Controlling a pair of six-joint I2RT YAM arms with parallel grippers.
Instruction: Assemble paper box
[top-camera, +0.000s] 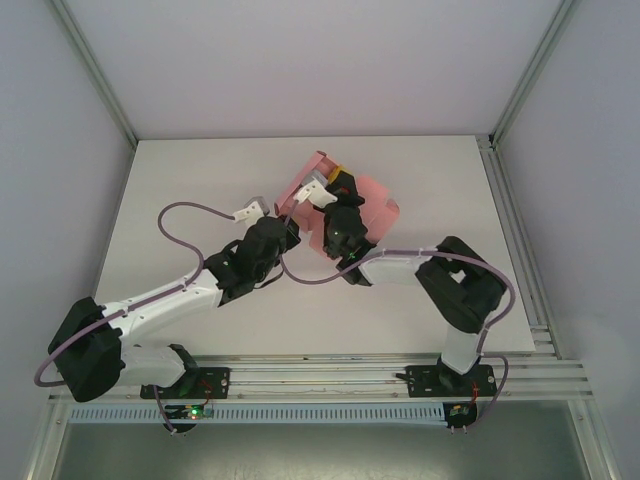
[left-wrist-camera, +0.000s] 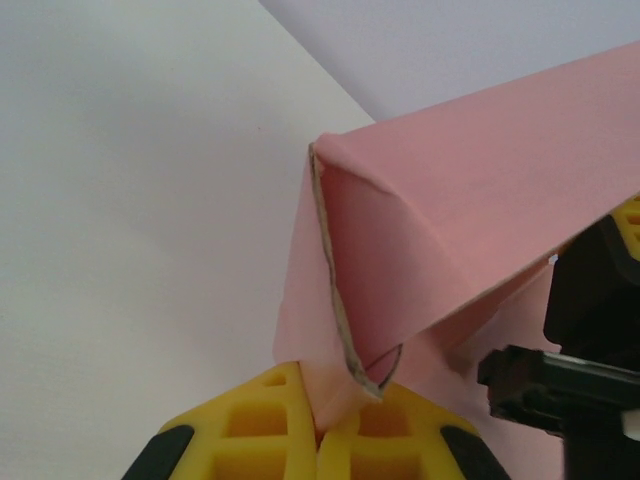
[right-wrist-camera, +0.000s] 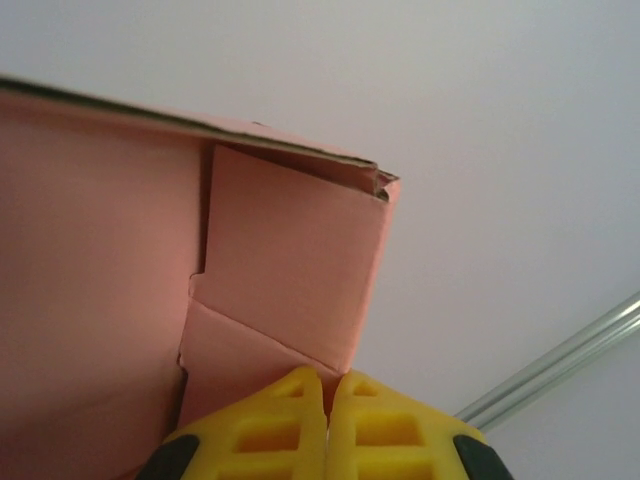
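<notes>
The paper box (top-camera: 368, 196) is a pink card piece, partly folded, held up over the middle back of the table between both arms. My left gripper (top-camera: 296, 206) is shut on its left flap; in the left wrist view the yellow fingers (left-wrist-camera: 262, 425) pinch a pink flap (left-wrist-camera: 340, 385), with a folded panel (left-wrist-camera: 440, 230) rising above. My right gripper (top-camera: 338, 184) is shut on another edge; in the right wrist view its yellow fingers (right-wrist-camera: 390, 425) clamp the lower corner of a pink side panel (right-wrist-camera: 285, 260) with a wide wall (right-wrist-camera: 90, 290) to the left.
The white table (top-camera: 180, 190) lies below, with grey enclosure walls behind and at both sides. An aluminium rail (top-camera: 515, 240) runs along the right edge, seen also as a rail (right-wrist-camera: 560, 365) in the right wrist view. The right arm's black body (left-wrist-camera: 590, 340) stands close beside the card.
</notes>
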